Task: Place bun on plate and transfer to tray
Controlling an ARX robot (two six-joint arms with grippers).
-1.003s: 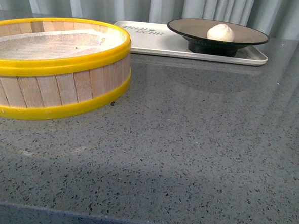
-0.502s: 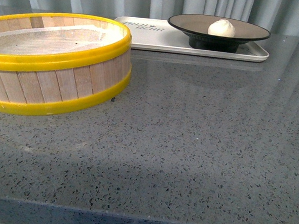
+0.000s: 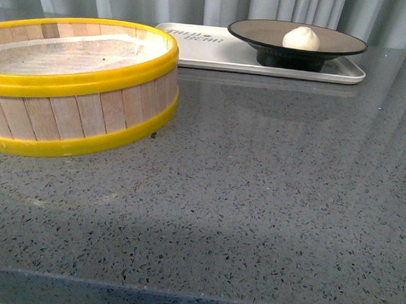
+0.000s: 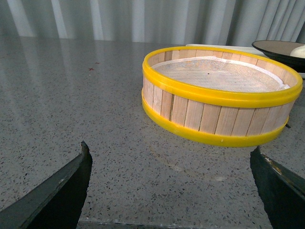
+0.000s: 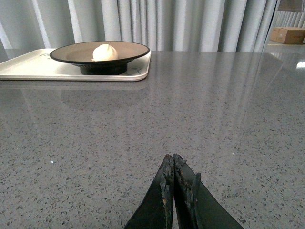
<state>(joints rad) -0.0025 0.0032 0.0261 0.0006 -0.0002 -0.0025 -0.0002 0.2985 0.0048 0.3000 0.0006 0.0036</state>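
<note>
Both task steps looked done: we saw the bun (image 3: 301,38) on the plate (image 3: 251,34), plate on the tray (image 3: 216,53). Left gripper (image 4: 171,183) was spread wide, right gripper (image 5: 173,183) pressed together, both holding nothing. We judged it best to keep the arms low and clear of the steamer basket (image 3: 76,89).

A round steamer basket of pale wooden slats with yellow rims (image 3: 79,86), lined with white mesh cloth, stands on the speckled grey stone countertop (image 3: 269,190). Pleated grey curtains (image 5: 190,24) hang behind.

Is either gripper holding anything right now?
Nothing is held. The left gripper is open and the right gripper shut on nothing; the white pleated bun sits on the tan black-rimmed plate.
</note>
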